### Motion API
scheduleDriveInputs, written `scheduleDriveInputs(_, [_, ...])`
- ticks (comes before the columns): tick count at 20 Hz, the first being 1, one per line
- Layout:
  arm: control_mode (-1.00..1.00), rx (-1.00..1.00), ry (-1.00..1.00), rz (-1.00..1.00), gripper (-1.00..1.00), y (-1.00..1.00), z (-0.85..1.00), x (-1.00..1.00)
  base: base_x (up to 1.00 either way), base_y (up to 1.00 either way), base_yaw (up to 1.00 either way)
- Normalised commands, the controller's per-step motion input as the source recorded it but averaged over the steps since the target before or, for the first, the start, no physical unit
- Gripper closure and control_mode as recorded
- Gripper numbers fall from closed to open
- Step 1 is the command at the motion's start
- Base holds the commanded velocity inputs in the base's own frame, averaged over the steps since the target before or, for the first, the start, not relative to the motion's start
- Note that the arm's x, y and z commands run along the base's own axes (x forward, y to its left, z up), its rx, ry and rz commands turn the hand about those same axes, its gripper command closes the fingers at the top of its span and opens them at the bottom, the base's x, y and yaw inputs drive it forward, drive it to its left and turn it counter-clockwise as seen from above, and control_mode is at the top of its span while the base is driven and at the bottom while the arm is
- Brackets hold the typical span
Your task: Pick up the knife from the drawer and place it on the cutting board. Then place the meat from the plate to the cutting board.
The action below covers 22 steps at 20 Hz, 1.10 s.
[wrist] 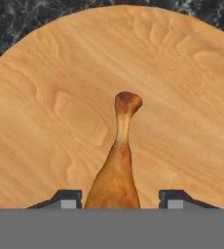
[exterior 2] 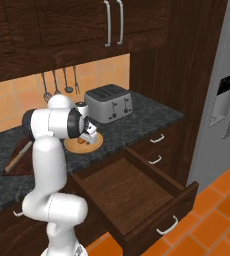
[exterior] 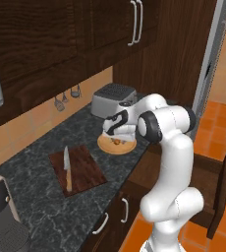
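Orange-brown meat (wrist: 115, 172) between the hand's (wrist: 119, 198) parted fingers (wrist: 67, 199).

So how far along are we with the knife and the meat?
Knife step looks done: the slim steel knife with tan handle lies on the dark reddish-brown cutting board. In hand: the gripper straddles the orange-brown drumstick meat on the round tan plate, jaws not visibly clamped. Left: lift it to the board.

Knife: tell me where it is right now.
The knife lies flat on the cutting board, left of the plate in the left base view, blade pointing toward the back wall.
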Motion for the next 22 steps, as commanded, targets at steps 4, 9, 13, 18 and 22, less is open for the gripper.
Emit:
scheduleDriveInputs(4, [-1.00, 0.00, 0.00, 0.00, 1.00, 0.01, 0.00, -0.04, 0.00, 0.00, 0.00])
scheduleDriveInputs(9, [-1.00, 0.00, -0.06, 0.01, 1.00, 0.22, 0.09, -0.39, 0.00, 0.00, 0.00])
scheduleDriveInputs(13, [-1.00, 0.00, -0.04, 0.00, 1.00, 0.40, 0.34, -0.71, 0.00, 0.00, 0.00])
scheduleDriveInputs(18, [-1.00, 0.00, 0.00, 0.01, 1.00, 0.59, 0.14, -0.64, 0.00, 0.00, 0.00])
scheduleDriveInputs(22, [-1.00, 0.00, 0.00, 0.01, 1.00, 0.58, 0.08, -0.38, 0.00, 0.00, 0.00])
